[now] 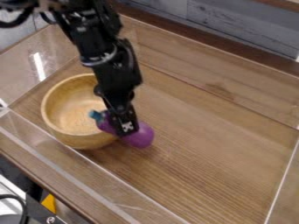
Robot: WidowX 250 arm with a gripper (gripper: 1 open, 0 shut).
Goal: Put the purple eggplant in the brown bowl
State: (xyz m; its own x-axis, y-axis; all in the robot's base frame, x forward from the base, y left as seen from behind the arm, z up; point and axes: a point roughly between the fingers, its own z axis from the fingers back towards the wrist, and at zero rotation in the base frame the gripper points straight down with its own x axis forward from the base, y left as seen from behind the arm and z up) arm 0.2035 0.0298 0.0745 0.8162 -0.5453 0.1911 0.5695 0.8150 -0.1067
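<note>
Purple eggplant [136, 136], gripped by tool [122, 126] at rim of brown bowl [55, 114]; carrying stage, next inward, then release.

Purple eggplant [140, 136]: glossy, oblong, blue-green stem cap toward bowl, purple end toward open tabletop; tilted, partly hidden midway, at bowl's near right rim. Brown bowl [59, 119]: round, light brown wood, thick rim, upright on tabletop, partly hidden on right side.
</note>
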